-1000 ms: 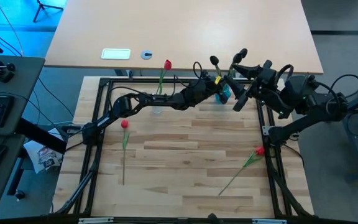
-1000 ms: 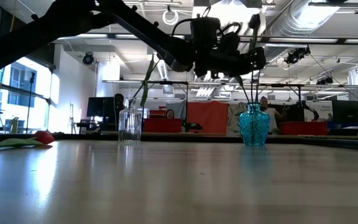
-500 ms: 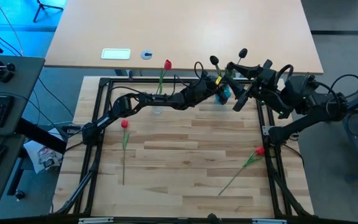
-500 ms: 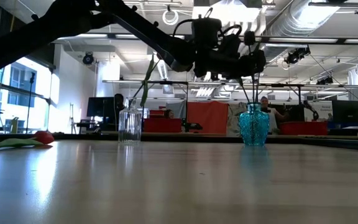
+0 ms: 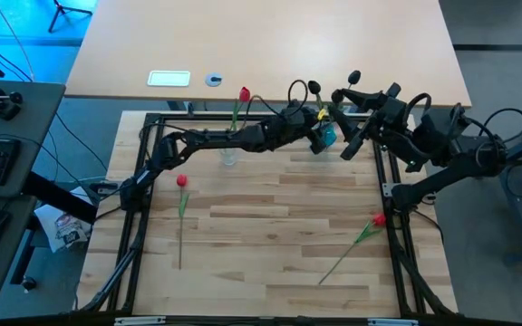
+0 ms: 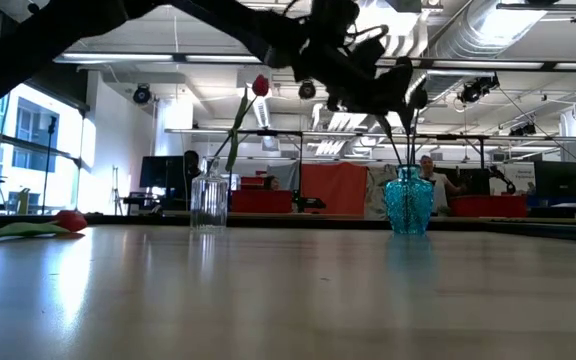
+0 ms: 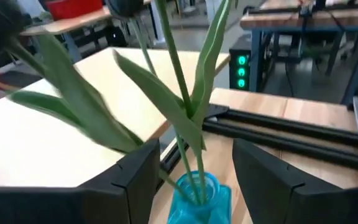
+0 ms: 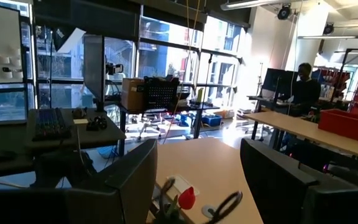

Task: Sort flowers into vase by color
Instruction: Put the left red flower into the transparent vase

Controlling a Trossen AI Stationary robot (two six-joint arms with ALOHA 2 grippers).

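A blue vase (image 5: 327, 138) (image 6: 408, 203) at the far right holds black flowers (image 5: 315, 88) on green stems (image 7: 178, 81). My left gripper (image 5: 315, 127) (image 7: 194, 155) is open, a finger on either side of those stems just above the vase mouth (image 7: 197, 190). Left of it, a clear vase (image 5: 229, 156) (image 6: 209, 200) holds one red flower (image 5: 244, 93). Two red flowers lie flat on the table, one at the left (image 5: 182, 181) and one at the right (image 5: 379, 219). My right gripper (image 5: 341, 125) (image 8: 197, 162) hangs open high above the far right corner, with nothing between its fingers.
A black frame (image 5: 152, 118) borders the wooden table. A second, pale table (image 5: 270, 45) stands beyond the far edge. The near half of the table between the two lying flowers is bare wood (image 5: 270, 235).
My left gripper has opened and let go of a black flower's stem, then moved a little sideways and tipped its fingers upward. The black flower has sunk lower into the blue vase and stands there with the others.
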